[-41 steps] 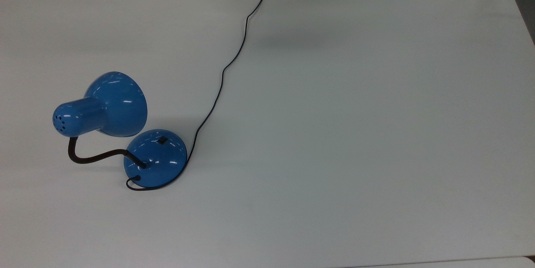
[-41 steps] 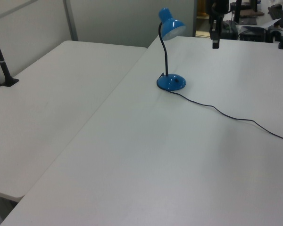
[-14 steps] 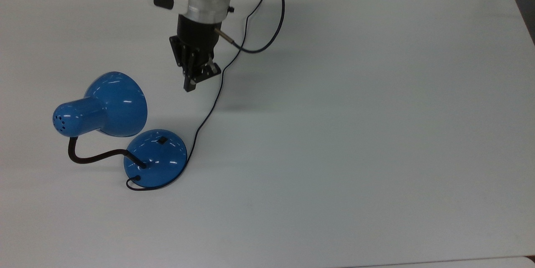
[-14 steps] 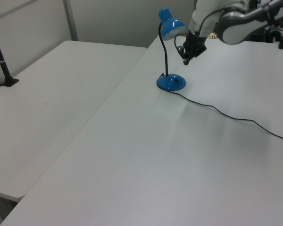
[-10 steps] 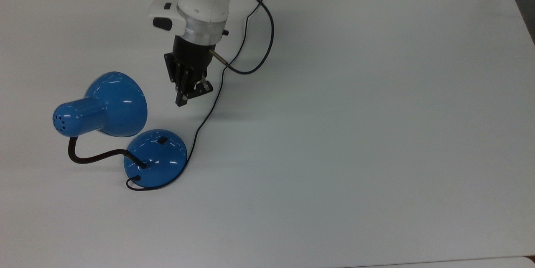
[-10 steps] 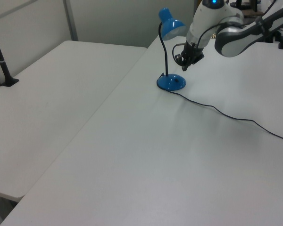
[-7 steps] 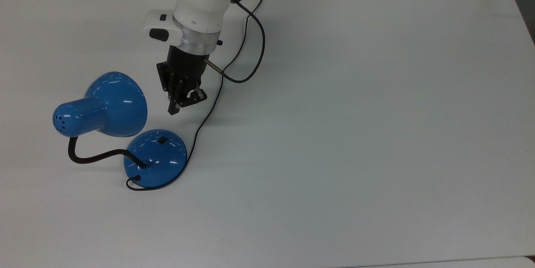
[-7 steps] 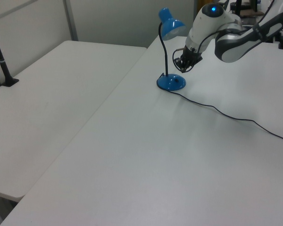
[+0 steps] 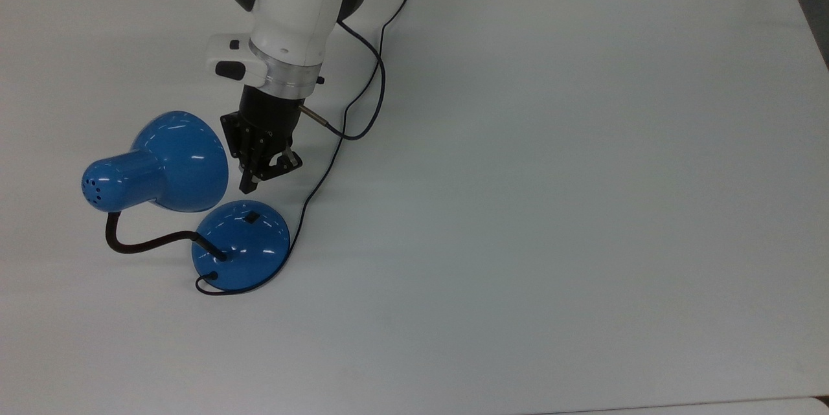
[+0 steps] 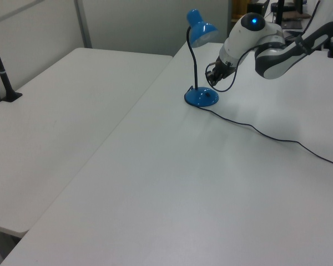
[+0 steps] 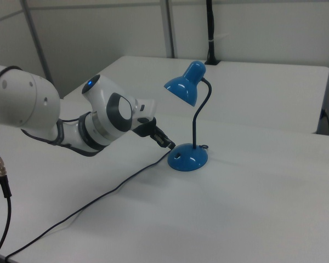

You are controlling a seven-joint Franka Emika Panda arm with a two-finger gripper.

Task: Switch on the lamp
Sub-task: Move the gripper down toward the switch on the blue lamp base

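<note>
The blue lamp point(image 9: 188, 208) stands on the white desk point(image 9: 550, 175), toward the top view's left, with its round base point(image 9: 241, 245) flat on the desk, its black bendy neck point(image 9: 139, 243) going up and its shade point(image 9: 162, 162) up high. The robot's black claw point(image 9: 246, 186) hangs just above the base, near the small black switch point(image 9: 251, 216), and its two fingers look pressed together with nothing in them. The lamp's thin black cord point(image 9: 324, 179) runs away across the desk.

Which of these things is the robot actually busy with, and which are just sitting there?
Part of the job:
- lamp
- its switch
- end effector, hovering just short of the base

Just there:
- table
- second table
- black post
</note>
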